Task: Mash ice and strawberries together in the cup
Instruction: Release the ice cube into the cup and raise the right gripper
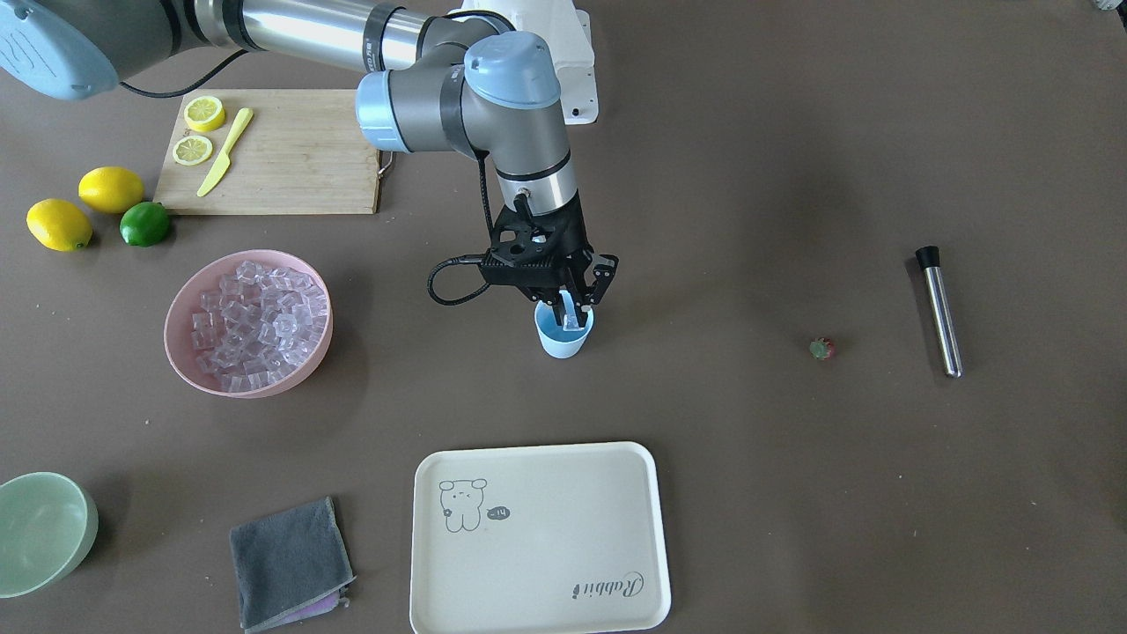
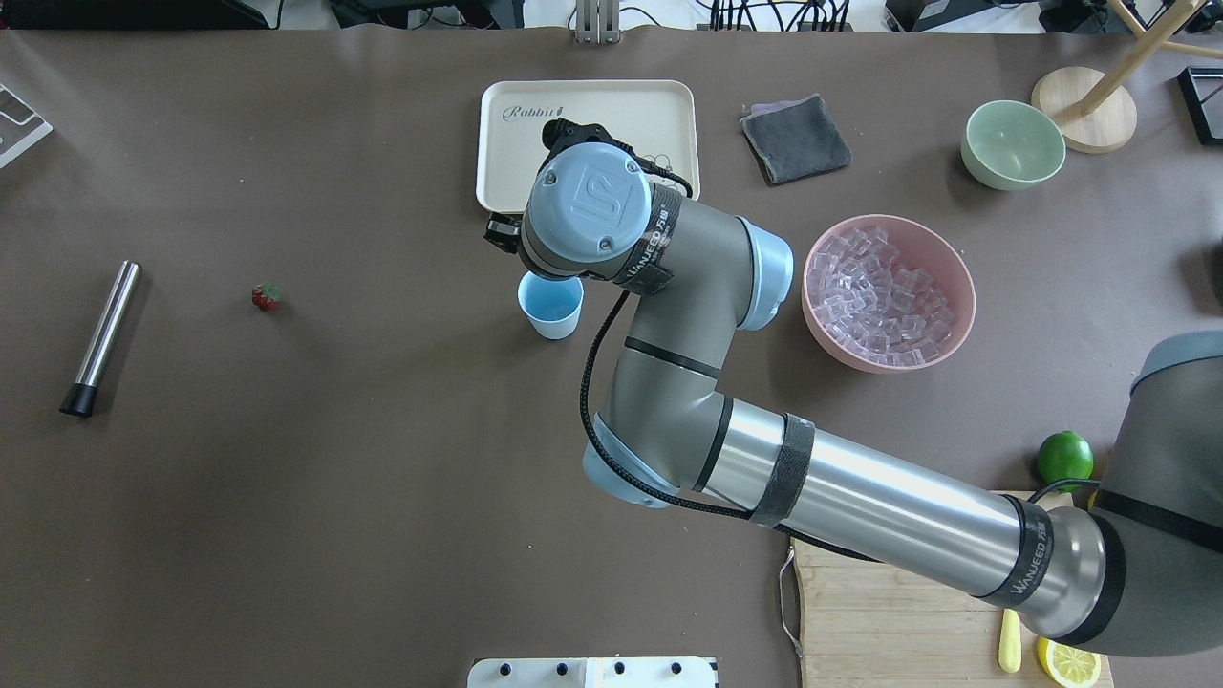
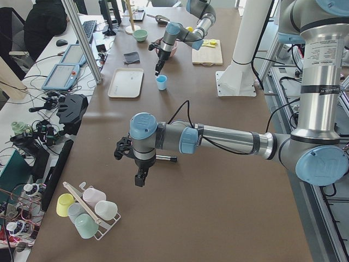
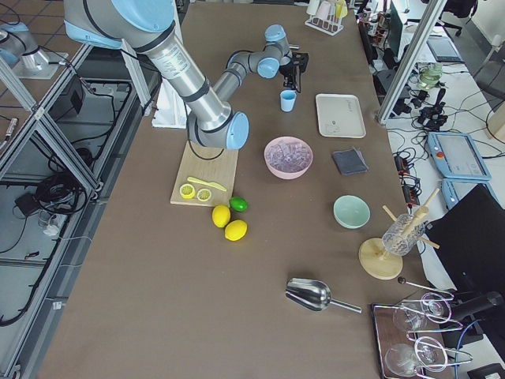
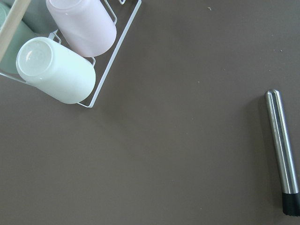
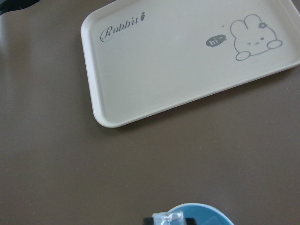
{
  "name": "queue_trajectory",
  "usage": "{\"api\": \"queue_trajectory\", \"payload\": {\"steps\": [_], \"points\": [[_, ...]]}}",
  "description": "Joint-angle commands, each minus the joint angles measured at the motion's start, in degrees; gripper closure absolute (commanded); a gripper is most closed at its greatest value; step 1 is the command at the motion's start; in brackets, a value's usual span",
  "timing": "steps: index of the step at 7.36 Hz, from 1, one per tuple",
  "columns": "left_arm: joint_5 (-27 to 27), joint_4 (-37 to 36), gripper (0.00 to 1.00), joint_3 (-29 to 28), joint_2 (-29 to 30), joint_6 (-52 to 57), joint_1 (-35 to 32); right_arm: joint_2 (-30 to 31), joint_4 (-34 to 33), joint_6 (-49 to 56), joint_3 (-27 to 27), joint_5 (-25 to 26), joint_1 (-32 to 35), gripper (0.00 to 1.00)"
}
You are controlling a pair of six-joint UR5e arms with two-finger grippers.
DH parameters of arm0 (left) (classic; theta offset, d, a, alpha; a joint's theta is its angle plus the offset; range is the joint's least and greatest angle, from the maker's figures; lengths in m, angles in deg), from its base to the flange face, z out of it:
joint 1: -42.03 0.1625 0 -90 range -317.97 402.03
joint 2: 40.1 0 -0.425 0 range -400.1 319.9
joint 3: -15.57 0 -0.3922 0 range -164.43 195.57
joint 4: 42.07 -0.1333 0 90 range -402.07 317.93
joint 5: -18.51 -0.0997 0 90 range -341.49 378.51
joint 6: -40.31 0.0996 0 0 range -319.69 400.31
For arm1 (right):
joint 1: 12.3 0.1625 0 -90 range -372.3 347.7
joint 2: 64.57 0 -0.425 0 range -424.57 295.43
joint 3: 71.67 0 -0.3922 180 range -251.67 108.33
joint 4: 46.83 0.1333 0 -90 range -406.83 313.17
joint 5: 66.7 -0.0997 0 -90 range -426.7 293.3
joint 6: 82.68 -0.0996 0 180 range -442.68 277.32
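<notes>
The light-blue cup [image 1: 563, 342] [image 2: 551, 306] stands upright mid-table. My right gripper [image 1: 570, 315] hangs tilted over its mouth, shut on one clear ice cube [image 6: 168, 217], and the cup's rim [image 6: 206, 210] shows just beneath it. More ice [image 1: 255, 321] fills the pink bowl [image 2: 955, 330] beside the cup. The strawberry [image 1: 822, 349] [image 2: 267, 296] lies alone on the table, far from the cup. My left gripper [image 3: 140, 177] shows only in the exterior left view, near a steel muddler [image 5: 281, 150]; it is open.
A cream tray [image 1: 537, 563] and a grey cloth [image 1: 290, 563] lie past the cup. A pale green bowl [image 1: 40, 533] is at the corner. A cutting board [image 1: 290, 167] holds lemon slices, with lemons and a lime [image 1: 144, 224] beside it. A cup rack [image 5: 70, 70] sits to one side of my left wrist.
</notes>
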Motion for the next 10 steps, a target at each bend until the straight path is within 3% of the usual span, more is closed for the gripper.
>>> {"api": "queue_trajectory", "payload": {"steps": [1,3,5,6,8,9,10], "points": [[0.00,0.00,0.02,0.04,0.14,0.00,0.00,1.61,-0.38,0.13,-1.98,-0.13,-0.14,0.01],[0.00,0.00,0.02,0.13,0.23,0.08,0.00,6.53,-1.60,2.22,-8.03,-1.79,-0.14,0.01],[0.09,0.09,0.01,0.13,0.23,0.17,0.00,8.56,-13.41,11.14,-15.32,-3.37,1.34,0.01],[0.09,0.09,0.01,0.30,0.23,0.26,0.00,10.83,-15.74,13.99,-17.27,-6.43,4.13,0.01],[0.09,0.18,0.01,0.56,-0.03,0.35,0.00,21.79,-15.50,20.30,-26.12,-12.14,11.41,0.01],[0.09,0.18,0.02,0.74,-0.29,0.35,0.00,25.41,-15.33,19.99,-26.43,-15.05,14.15,0.01],[0.09,1.13,0.01,0.31,-0.38,0.35,0.00,27.71,-15.85,19.73,-26.43,-14.82,15.23,0.01]]}}
